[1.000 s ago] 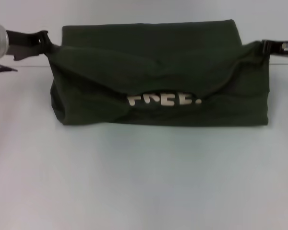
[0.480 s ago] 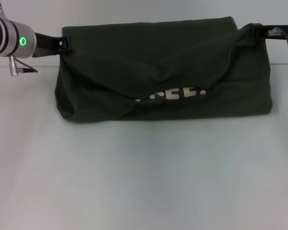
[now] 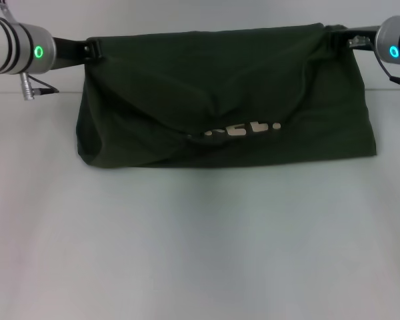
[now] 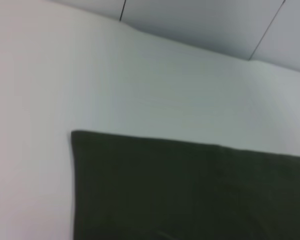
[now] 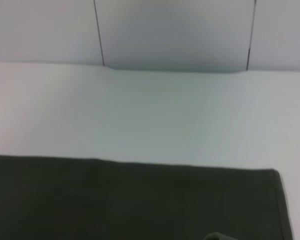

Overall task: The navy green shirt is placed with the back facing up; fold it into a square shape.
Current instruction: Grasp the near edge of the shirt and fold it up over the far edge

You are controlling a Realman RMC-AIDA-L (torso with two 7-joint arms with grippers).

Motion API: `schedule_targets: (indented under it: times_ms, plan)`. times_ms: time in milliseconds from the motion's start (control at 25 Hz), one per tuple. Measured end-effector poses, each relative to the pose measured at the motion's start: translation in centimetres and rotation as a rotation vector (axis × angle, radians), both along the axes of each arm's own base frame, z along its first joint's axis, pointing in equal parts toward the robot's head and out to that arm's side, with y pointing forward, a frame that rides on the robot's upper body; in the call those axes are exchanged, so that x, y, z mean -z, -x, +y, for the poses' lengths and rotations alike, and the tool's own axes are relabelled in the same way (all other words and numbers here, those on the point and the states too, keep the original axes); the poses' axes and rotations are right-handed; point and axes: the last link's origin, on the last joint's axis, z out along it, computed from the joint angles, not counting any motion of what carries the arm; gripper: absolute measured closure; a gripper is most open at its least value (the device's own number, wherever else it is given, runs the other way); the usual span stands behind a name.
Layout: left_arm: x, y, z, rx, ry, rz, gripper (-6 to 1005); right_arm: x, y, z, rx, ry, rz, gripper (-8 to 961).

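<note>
The navy green shirt (image 3: pixel 220 100) lies across the far half of the white table (image 3: pixel 200 247), partly doubled over. A raised layer sags in the middle, and a strip of pale print (image 3: pixel 243 129) peeks out under it. My left gripper (image 3: pixel 90 49) is shut on that layer's left corner, close to the shirt's far edge. At the right corner, my right gripper (image 3: pixel 341 37) is shut on the cloth at about the same height. The left wrist view shows a flat part of the shirt (image 4: pixel 190 190) on the table, and so does the right wrist view, shirt (image 5: pixel 135 200).
A pale wall with dark panel seams (image 5: pixel 97 32) rises behind the table. Bare white table (image 4: pixel 140 80) stretches beyond the shirt's far edge and in front of it.
Both grippers have carried the held corners toward the far edge, moving slightly inward. The lifted layer now covers more of the print.
</note>
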Motion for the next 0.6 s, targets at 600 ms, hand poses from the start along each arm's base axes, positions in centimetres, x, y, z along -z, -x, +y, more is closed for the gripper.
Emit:
schedule_targets:
  times_ms: [600]
  plan:
    - [3.7,-0.9,0.5,0.060,0.136,0.155,933,1.1,-1.6,-0.2,0.042,0.055,-0.086,917]
